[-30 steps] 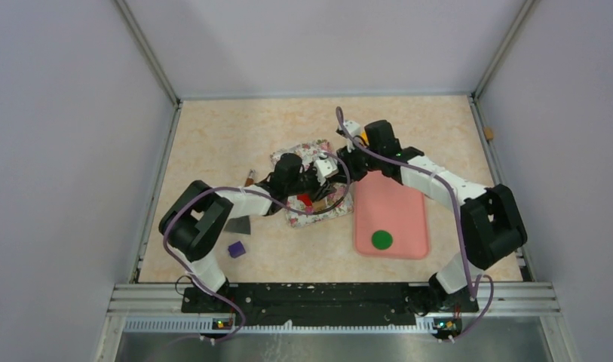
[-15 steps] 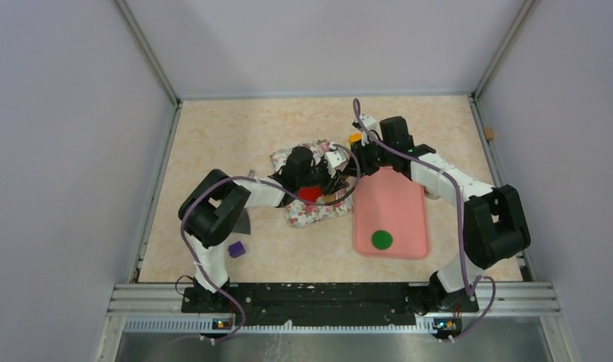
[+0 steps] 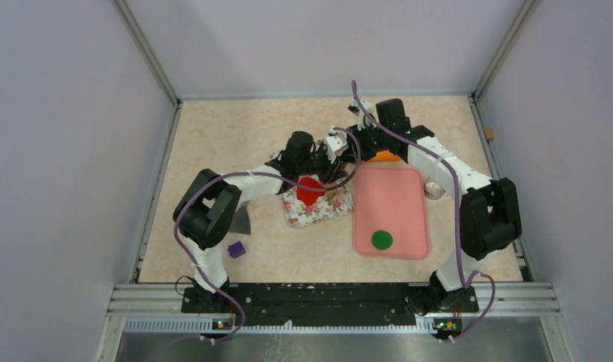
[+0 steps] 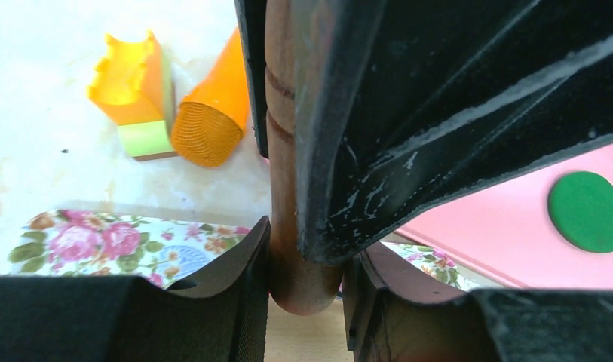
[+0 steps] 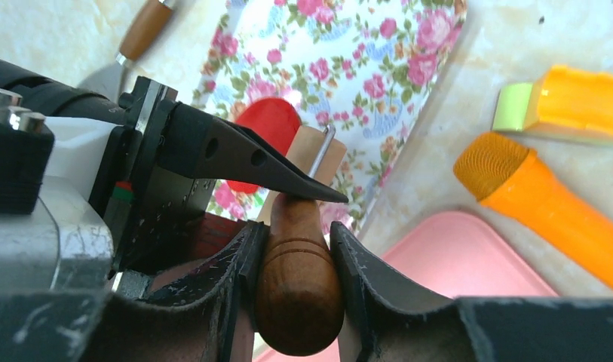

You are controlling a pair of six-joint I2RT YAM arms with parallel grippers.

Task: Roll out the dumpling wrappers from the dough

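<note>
A flattened piece of red dough (image 3: pixel 311 188) (image 5: pixel 269 121) lies on the flowered mat (image 3: pixel 322 213) (image 5: pixel 348 53). Both grippers meet just beyond it, gripping a small wooden roller. My left gripper (image 3: pixel 326 156) (image 4: pixel 307 260) is shut on the roller's brown handle (image 4: pixel 284 188). My right gripper (image 3: pixel 361 143) (image 5: pixel 295 234) is shut on the grooved handle (image 5: pixel 299 279), whose pale roller head (image 5: pixel 314 151) rests at the dough's edge. A green round dumpling wrapper (image 3: pixel 381 240) (image 4: pixel 587 211) lies on the pink tray (image 3: pixel 393 204) (image 5: pixel 461 264).
An orange cylinder (image 4: pixel 213 113) (image 5: pixel 544 204) and an orange-and-green cutter (image 4: pixel 133 75) (image 5: pixel 574 102) lie behind the tray, close to my right gripper. A scraper (image 3: pixel 239 222) and a purple cube (image 3: pixel 236 249) sit left of the mat. A small metal cup (image 3: pixel 434 188) stands right of the tray.
Both grippers have carried the roller a little toward the far side. The red dough, mostly covered before, now shows flat in front of them.
</note>
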